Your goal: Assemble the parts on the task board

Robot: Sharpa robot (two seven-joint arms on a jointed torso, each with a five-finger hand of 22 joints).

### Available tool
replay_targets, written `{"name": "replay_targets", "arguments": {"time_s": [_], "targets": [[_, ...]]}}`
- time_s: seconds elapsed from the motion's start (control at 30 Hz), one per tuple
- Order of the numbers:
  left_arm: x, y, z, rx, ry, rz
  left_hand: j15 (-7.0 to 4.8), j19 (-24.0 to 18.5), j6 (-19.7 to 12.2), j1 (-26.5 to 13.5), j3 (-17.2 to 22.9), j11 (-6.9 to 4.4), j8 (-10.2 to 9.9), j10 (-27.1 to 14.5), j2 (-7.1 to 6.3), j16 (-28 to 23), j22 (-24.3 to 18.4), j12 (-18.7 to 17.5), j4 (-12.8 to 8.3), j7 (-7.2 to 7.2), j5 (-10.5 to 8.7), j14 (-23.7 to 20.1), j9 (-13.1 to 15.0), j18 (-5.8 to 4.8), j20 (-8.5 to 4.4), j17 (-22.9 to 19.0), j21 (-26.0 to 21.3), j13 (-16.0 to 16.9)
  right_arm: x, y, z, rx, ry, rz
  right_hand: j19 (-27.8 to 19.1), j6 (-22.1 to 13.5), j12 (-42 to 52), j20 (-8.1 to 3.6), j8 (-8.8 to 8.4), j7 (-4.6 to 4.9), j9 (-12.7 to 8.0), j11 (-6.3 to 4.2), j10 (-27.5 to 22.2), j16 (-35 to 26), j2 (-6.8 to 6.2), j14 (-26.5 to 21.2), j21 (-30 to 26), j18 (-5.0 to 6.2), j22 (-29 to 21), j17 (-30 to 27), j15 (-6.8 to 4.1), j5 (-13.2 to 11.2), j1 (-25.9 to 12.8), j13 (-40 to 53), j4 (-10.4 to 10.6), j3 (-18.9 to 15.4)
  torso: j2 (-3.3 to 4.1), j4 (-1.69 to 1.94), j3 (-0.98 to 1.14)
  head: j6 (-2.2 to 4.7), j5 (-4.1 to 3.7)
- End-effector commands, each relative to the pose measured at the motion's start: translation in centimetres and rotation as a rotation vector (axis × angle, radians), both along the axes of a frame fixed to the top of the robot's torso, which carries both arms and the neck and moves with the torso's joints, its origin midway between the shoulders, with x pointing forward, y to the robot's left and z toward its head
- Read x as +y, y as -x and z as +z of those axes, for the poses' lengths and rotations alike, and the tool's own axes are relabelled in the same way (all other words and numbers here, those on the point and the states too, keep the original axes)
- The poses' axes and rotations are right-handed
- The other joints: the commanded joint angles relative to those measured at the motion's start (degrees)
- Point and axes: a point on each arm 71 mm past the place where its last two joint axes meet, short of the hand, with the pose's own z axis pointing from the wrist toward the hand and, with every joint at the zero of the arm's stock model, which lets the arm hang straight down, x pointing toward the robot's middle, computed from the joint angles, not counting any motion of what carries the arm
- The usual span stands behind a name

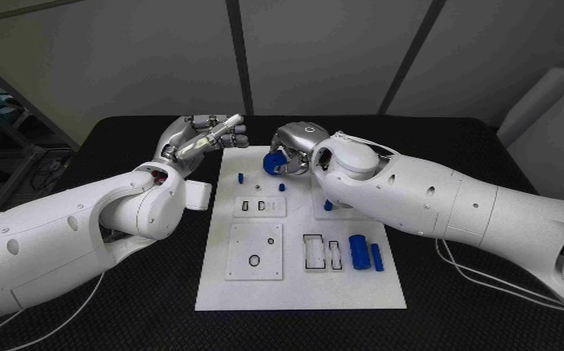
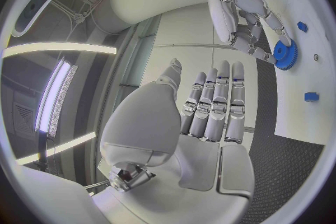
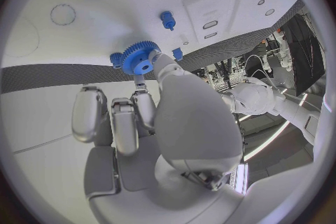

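The task board [image 1: 300, 286] lay flat in the middle of the black bench [image 1: 470, 302], and everything else sat in relation to it. Over the board's far end, the right hand [image 1: 297, 146] pinched a blue gear [image 1: 275, 162] between its fingertips; in the right wrist view the gear [image 3: 140, 58] sat at the tips of the thumb and a finger, held on edge just above the white surface. The left hand [image 1: 207, 138] hovered just off the board's far left corner, holding nothing, its fingers [image 2: 217, 103] straight and lying side by side, with the thumb set apart.

On the board near the gear stood small blue pegs: one [image 1: 241, 178] toward the left edge and another [image 1: 282, 189] just beside it, toward the middle. Toward the board's near right part lay two blue bars [image 1: 359, 252], side by side, next to a pair of dark-outlined rectangular slots [image 1: 315, 253]. A square inset plate [image 1: 255, 251] with round holes sat left of those slots.
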Motion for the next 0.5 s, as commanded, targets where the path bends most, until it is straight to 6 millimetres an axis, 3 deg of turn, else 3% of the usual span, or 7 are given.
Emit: {"name": "replay_targets", "arguments": {"time_s": [0.03,0.23,0.5], "targets": [[-0.12,0.02,0.17,-0.010,0.001,-0.012,0.11,-0.25,0.26,-0.27,-0.09,-0.27,-0.25,-0.11,0.34,-0.23,0.10,-0.33,-0.37,0.27,-0.25,-0.17,0.00,-0.61,-0.03,0.05,0.30,0.04,0.04,-0.11,-0.19,0.018,0.028,-0.002,-0.29,-0.64,-0.27,0.27,-0.49,0.39,-0.17,0.06,-0.36,0.23,-0.08,5.80,-0.17,-0.45,-0.14,14.42,0.13,-0.44,-0.69,-0.16,0.05,0.30,-0.01,-0.01,0.00,-0.04,0.07],[-0.13,0.02,0.17,-0.010,0.001,-0.013,0.11,-0.25,0.26,-0.27,-0.09,-0.27,-0.25,-0.11,0.34,-0.23,0.10,-0.33,-0.37,0.27,-0.25,-0.17,0.00,-0.61,-0.03,0.05,0.30,0.04,0.01,-0.22,-0.36,0.027,0.035,-0.006,-0.38,-1.65,-0.61,0.51,-1.11,0.70,-0.23,0.36,-0.75,0.24,-0.56,5.81,-0.23,-0.43,-0.22,14.46,0.39,-0.96,-1.62,-0.53,0.19,0.35,0.01,-0.06,-0.01,-0.18,0.05],[-0.11,0.04,0.17,-0.009,0.001,-0.012,0.11,-0.25,0.26,-0.27,-0.09,-0.27,-0.25,-0.11,0.34,-0.23,0.10,-0.33,-0.37,0.27,-0.25,-0.17,0.00,-0.61,-0.03,0.05,0.30,0.04,-0.08,-0.36,-0.46,0.033,0.028,-0.012,-0.68,-6.82,-1.77,1.38,-4.02,1.89,-0.35,1.50,-2.14,0.32,-1.74,5.85,-0.45,-0.36,-0.56,14.67,1.37,-4.23,-3.55,-1.91,1.17,-0.55,-0.01,-0.02,-0.01,-0.24,-0.03]]}}
